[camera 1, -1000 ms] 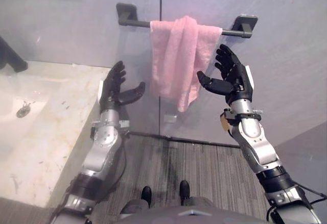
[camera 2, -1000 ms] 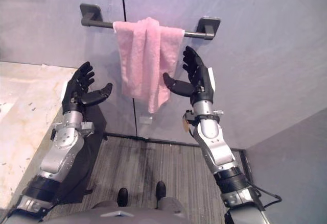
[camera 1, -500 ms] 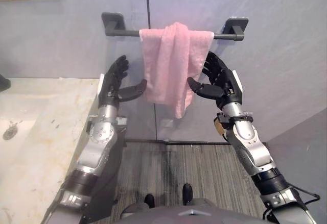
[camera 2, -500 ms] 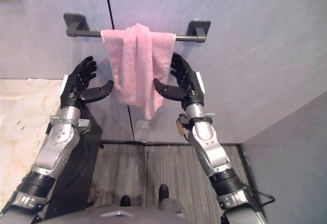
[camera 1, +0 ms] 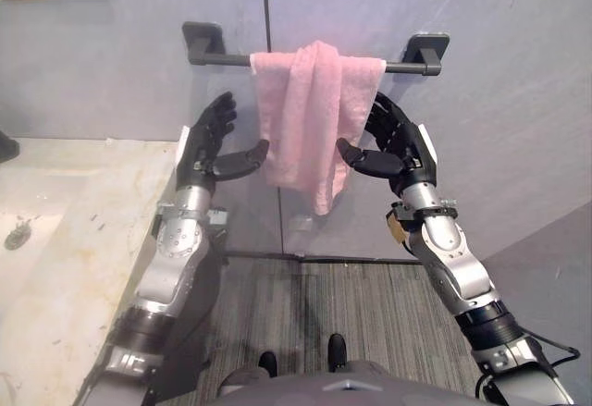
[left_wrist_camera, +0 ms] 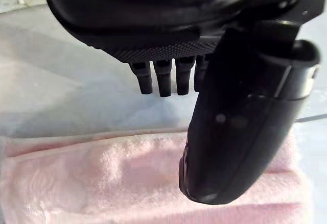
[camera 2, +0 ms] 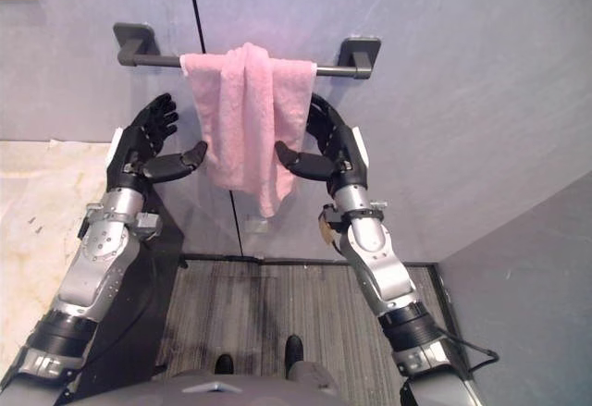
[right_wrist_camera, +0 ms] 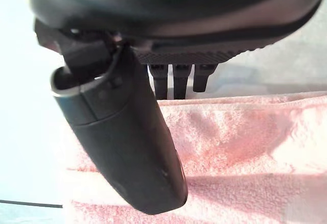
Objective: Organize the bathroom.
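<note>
A pink towel (camera 1: 310, 115) hangs bunched over a dark towel bar (camera 1: 215, 50) on the grey wall. My left hand (camera 1: 207, 145) is raised just left of the towel, fingers straight, thumb reaching toward the towel's left edge. My right hand (camera 1: 400, 144) is at the towel's right edge, fingers straight behind the cloth edge and thumb in front of it, not closed on it. In the left wrist view the towel (left_wrist_camera: 102, 183) lies past the straight fingers (left_wrist_camera: 163, 81). The right wrist view also has the towel (right_wrist_camera: 245, 147) just beyond the straight fingers (right_wrist_camera: 173, 81).
A pale marbled counter (camera 1: 65, 239) with a sink drain (camera 1: 18, 233) stands at the left, close to my left arm. A dark seam (camera 1: 270, 101) runs down the wall behind the towel. Striped grey floor (camera 1: 342, 295) lies below.
The view has shifted, so the camera moved. Both hands have come in closer to the towel's two sides; the right hand was already at its edge.
</note>
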`<state>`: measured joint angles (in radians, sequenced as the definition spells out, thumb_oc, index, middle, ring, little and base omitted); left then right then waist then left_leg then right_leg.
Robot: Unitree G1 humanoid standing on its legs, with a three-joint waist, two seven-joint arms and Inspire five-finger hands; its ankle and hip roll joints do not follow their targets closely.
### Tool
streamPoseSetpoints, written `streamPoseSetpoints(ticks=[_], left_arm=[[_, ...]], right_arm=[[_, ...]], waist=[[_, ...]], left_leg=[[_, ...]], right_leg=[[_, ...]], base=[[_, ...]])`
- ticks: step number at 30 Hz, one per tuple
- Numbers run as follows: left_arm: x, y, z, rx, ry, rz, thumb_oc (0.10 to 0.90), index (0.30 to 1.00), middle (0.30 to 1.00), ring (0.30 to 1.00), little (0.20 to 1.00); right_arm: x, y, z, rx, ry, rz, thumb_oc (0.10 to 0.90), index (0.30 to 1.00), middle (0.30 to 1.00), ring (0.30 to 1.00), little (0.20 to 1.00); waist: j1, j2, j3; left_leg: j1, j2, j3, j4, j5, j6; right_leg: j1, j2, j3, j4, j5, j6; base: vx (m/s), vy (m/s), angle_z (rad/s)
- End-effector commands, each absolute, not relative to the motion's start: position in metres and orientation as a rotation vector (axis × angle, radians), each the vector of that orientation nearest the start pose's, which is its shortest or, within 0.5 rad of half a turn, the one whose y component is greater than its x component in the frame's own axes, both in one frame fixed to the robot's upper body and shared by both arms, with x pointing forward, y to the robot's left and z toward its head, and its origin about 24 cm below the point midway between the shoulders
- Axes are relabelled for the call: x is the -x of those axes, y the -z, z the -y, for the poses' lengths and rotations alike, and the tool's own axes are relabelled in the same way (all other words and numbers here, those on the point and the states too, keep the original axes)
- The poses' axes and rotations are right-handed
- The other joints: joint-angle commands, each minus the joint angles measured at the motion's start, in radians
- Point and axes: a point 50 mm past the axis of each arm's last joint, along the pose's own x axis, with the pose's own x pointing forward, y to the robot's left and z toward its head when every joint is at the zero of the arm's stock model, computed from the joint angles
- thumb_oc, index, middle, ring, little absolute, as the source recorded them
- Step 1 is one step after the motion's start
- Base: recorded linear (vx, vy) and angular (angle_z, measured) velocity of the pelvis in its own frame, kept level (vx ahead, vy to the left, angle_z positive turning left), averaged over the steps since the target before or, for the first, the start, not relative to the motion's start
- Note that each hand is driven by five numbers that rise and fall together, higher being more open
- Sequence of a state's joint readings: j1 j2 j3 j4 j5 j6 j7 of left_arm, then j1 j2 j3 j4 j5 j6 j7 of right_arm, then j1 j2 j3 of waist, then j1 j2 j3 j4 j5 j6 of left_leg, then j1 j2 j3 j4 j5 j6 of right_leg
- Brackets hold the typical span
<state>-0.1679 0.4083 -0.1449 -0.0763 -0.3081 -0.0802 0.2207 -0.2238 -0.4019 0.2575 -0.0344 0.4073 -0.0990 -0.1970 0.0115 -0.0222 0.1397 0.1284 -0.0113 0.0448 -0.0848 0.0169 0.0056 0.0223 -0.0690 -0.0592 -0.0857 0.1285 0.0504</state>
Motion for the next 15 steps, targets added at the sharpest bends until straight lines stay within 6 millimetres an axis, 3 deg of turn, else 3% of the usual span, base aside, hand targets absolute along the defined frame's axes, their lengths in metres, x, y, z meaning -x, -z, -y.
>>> streamPoseSetpoints(ticks=[1, 9, 10, 11, 12, 13, 15], left_arm=[[-0.289, -0.170, -0.167, -0.092, 0.083, 0.558, 0.800, 0.900, 0.900, 0.900, 0.900], [-0.294, -0.182, -0.160, -0.111, 0.137, 0.587, 0.800, 0.900, 0.900, 0.900, 0.900], [-0.296, -0.183, -0.161, -0.113, 0.128, 0.587, 0.629, 0.644, 0.644, 0.644, 0.644], [-0.296, -0.184, -0.161, -0.114, 0.126, 0.587, 0.629, 0.644, 0.644, 0.644, 0.644], [-0.297, -0.185, -0.161, -0.114, 0.125, 0.586, 0.532, 0.498, 0.498, 0.498, 0.498], [-0.298, -0.185, -0.162, -0.117, 0.121, 0.588, 0.400, 0.300, 0.300, 0.300, 0.300], [-0.298, -0.185, -0.161, -0.119, 0.123, 0.584, 0.400, 0.300, 0.300, 0.300, 0.300]], right_arm=[[-0.295, -0.151, 0.142, -0.033, -0.185, 0.435, 0.800, 0.900, 0.900, 0.900, 0.900], [-0.295, -0.145, 0.137, -0.036, -0.203, 0.405, 0.800, 0.900, 0.900, 0.900, 0.900], [-0.296, -0.144, 0.135, -0.037, -0.206, 0.402, 0.800, 0.900, 0.900, 0.900, 0.900], [-0.296, -0.144, 0.135, -0.037, -0.207, 0.402, 0.800, 0.900, 0.900, 0.900, 0.900], [-0.296, -0.144, 0.134, -0.036, -0.208, 0.402, 0.800, 0.900, 0.900, 0.900, 0.900], [-0.296, -0.145, 0.133, -0.035, -0.212, 0.402, 0.800, 0.900, 0.900, 0.900, 0.900], [-0.296, -0.145, 0.132, -0.035, -0.212, 0.403, 0.800, 0.900, 0.900, 0.900, 0.900]], waist=[[0.009, -0.002, -0.151], [-0.005, 0.003, -0.161], [-0.007, 0.005, -0.163], [-0.008, 0.005, -0.164], [-0.009, 0.005, -0.164], [-0.011, 0.006, -0.164], [-0.012, 0.006, -0.165]], left_leg=[[-0.045, -0.004, -0.047, -0.002, 0.002, 0.022], [-0.041, -0.005, -0.035, -0.002, -0.004, 0.024], [-0.040, -0.005, -0.032, -0.002, -0.005, 0.024], [-0.040, -0.005, -0.032, -0.002, -0.005, 0.024], [-0.039, -0.005, -0.031, -0.002, -0.006, 0.025], [-0.039, -0.006, -0.029, -0.002, -0.006, 0.025], [-0.038, -0.007, -0.028, -0.002, -0.007, 0.026]], right_leg=[[0.072, -0.059, -0.057, 0.016, -0.049, 0.047], [0.073, -0.064, -0.054, 0.011, -0.048, 0.052], [0.073, -0.065, -0.054, 0.011, -0.048, 0.053], [0.073, -0.065, -0.054, 0.012, -0.048, 0.054], [0.073, -0.065, -0.054, 0.013, -0.048, 0.054], [0.072, -0.065, -0.051, 0.012, -0.048, 0.054], [0.072, -0.065, -0.049, 0.012, -0.048, 0.054]], base=[[0.04, 0.009, 0.02], [0.01, 0.002, 0.00], [0.00, 0.000, 0.00], [0.00, 0.000, 0.00], [0.00, 0.000, 0.00], [0.00, 0.000, 0.00], [0.00, 0.000, 0.00]])
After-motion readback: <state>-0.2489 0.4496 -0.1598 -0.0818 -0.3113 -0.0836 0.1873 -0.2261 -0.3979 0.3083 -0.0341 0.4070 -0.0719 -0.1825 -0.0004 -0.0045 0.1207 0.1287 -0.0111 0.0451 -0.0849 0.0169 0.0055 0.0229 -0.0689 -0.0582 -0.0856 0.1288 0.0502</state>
